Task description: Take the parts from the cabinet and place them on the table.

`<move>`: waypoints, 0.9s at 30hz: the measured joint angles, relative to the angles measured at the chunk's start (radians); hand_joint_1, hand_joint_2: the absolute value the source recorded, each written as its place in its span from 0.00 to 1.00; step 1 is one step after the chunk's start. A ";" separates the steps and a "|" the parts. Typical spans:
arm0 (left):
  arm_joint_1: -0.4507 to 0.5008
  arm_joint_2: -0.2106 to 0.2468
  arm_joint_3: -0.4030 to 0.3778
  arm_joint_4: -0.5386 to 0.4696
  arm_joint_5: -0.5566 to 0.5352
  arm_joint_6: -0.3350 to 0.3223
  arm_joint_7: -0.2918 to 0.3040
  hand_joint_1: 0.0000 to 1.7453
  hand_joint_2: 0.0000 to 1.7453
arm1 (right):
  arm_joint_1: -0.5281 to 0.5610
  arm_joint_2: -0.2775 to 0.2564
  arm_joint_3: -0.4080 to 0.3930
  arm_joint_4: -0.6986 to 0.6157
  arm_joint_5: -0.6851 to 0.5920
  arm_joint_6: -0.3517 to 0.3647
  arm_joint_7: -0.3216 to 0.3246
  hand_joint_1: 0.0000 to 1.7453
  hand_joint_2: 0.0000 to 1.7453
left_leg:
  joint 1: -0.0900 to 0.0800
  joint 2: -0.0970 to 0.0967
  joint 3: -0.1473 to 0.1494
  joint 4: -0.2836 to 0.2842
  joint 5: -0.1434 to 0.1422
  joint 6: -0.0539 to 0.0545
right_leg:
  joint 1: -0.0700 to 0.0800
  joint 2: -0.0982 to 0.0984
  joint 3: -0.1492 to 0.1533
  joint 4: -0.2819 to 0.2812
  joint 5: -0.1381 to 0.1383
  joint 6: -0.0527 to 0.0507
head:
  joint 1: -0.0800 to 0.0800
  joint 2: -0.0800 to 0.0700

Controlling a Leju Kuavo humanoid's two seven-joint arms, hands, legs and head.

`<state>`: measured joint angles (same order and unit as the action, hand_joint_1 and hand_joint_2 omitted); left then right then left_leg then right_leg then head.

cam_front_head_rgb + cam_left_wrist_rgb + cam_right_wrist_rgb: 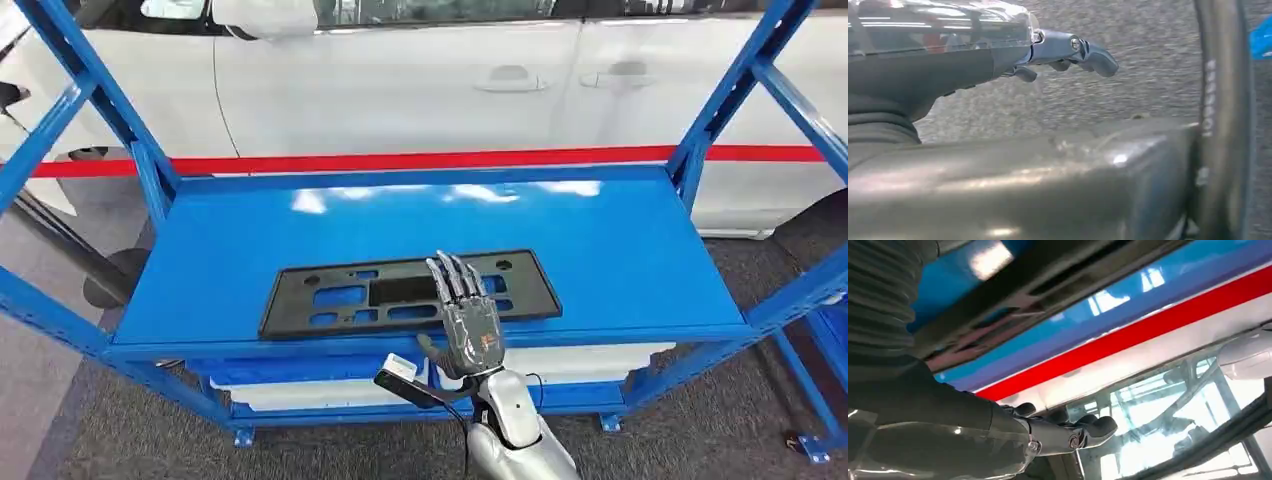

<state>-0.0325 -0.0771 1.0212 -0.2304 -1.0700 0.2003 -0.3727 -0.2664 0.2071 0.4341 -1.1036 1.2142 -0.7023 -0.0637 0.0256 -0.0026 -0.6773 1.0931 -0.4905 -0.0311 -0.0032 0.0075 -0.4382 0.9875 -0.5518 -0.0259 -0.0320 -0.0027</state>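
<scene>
The part (408, 293) was a flat, long rectangular plate of matte black plastic, pierced with rectangular cut-outs and small round holes, shaped like a licence-plate holder. It lay flat on the top shelf (600, 250) of the cabinet, toward the front edge and slightly left of centre. The shelf was smooth, glossy blue-painted metal that caught pale ceiling reflections near its rear edge. The cabinet frame (95, 90) consisted of blue steel uprights and diagonal braces on both sides.

The right hand (467, 318) was extended over the right portion of the part, its dark fingers (452, 275) straight and slightly spread, lying above or on the plate; contact could not be confirmed. It gripped nothing. Its back was grey with a hard, shiny finish, joined to a silver forearm. From the right wrist view the same fingers (1083, 432) appeared stretched out and empty.

The left hand (1068, 52) hung over coarse grey carpet (1148, 75), its fingers partly curled with nothing in them.

Behind the cabinet stood a white car (420, 80) with smooth glossy door panels, and a red band (400, 160) ran across at shelf height. White trays (560, 360) sat on the lower shelf.
</scene>
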 joint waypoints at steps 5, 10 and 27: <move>-0.005 0.000 0.001 -0.001 -0.008 -0.001 0.005 0.00 0.00 | -0.006 0.002 0.000 0.001 -0.003 0.000 0.000 0.00 1.00 | -0.015 -0.005 -0.013 -0.033 0.112 0.044 | -0.004 0.007 0.009 0.019 -0.041 0.032 | -0.002 0.000; -0.013 0.001 0.001 -0.001 -0.033 -0.007 0.024 0.00 0.00 | -0.014 0.003 0.000 0.005 0.008 0.005 0.018 0.00 1.00 | -0.009 -0.005 0.020 -0.057 0.089 0.061 | -0.010 0.000 -0.149 0.276 -0.148 0.052 | 0.000 0.000; -0.012 0.003 0.001 -0.001 -0.044 -0.014 0.031 0.00 0.00 | -0.046 0.002 0.011 0.039 0.046 0.072 0.071 1.00 1.00 | -0.007 -0.003 -0.066 0.238 -0.069 0.005 | 0.002 -0.009 -0.104 0.012 0.066 -0.011 | 0.000 0.000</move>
<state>-0.0441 -0.0740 1.0224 -0.2312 -1.1139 0.1862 -0.3418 -0.3127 0.2091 0.4451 -1.0651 1.2607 -0.6299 0.0068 0.0187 -0.0058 -0.7431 1.3310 -0.5597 -0.0261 -0.0014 -0.0015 -0.5427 0.9995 -0.4860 -0.0372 -0.0324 -0.0027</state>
